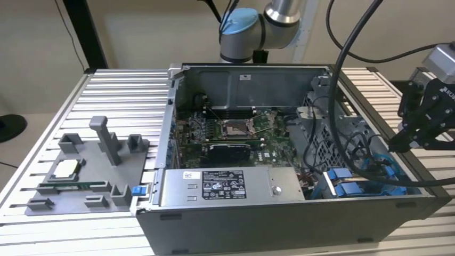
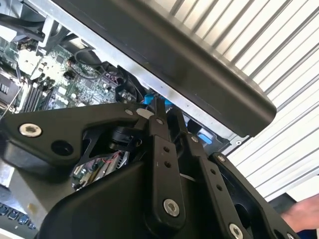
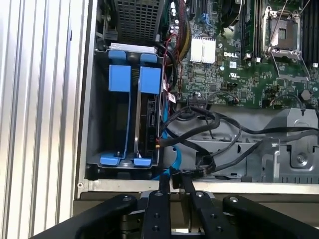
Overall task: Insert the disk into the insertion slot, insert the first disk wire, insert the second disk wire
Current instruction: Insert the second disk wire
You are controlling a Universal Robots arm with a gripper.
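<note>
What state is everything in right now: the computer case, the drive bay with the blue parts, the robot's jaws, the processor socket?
Computer case: side open, insides exposed.
Insertion slot: blue rails standing in it; a dark drive edge shows beside them.
Cables: loose, draped beside the bay.
Gripper: jaws close together, nothing visibly between them, over the case edge near the bay.
Processor socket: bare, no cooler on it.
Grey fixture tray: on the table beside the case.

Ribbed aluminium table (image 1: 114, 90); open computer case (image 1: 284, 221) on it; grey fixture tray (image 1: 78, 184) beside case.
</note>
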